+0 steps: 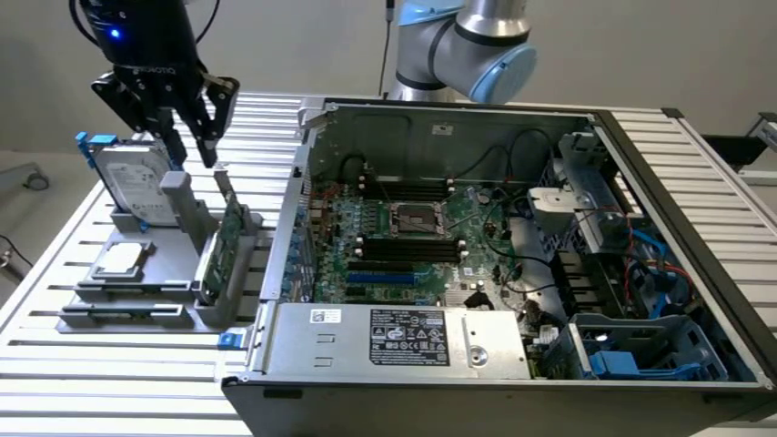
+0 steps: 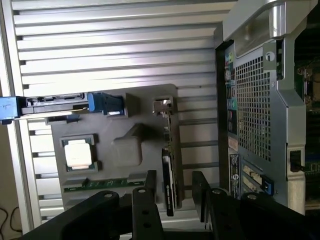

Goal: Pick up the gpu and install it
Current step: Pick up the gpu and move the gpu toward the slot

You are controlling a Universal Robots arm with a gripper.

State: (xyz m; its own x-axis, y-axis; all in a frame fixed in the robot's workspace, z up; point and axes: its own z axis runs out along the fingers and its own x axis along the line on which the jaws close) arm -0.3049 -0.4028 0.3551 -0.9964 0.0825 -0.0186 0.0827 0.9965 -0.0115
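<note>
Hovering over a gray rack [image 1: 182,228] on a slatted metal table [image 1: 73,364], the robot's black gripper [image 1: 195,157] hangs with its two fingers [image 1: 214,137] partly open and nothing held between them. The graphics card [image 1: 226,244] stands on its long edge in a slot of the rack, on the side of the rack that faces the open computer case [image 1: 680,273]. The fingertips are above the card and apart from it.

From the wrist camera, the gripper [image 2: 175,197] looks straight down on the rack [image 2: 127,150]. The card [image 2: 168,175] shows edge-on as a thin dark strip. It runs into the gap between the two fingers [image 2: 147,200], nearer one than the other, and no contact is visible. Its silver bracket [image 2: 161,105] sits at the end of the card away from the fingers.

Other parts share the rack. A hard drive [image 1: 131,177] in a blue frame stands upright at the rack's far end, a processor chip [image 1: 122,259] lies flat near the rack's middle, and a green memory stick [image 2: 105,183] rests in a groove along the rack's near end.

Just beside the rack, the case lies on its side with its cover off. A green motherboard [image 1: 401,228] faces up inside it, and a labeled power supply [image 1: 401,337] sits at its near edge. The arm's blue-and-silver joint [image 1: 474,45] rises behind the case.
</note>
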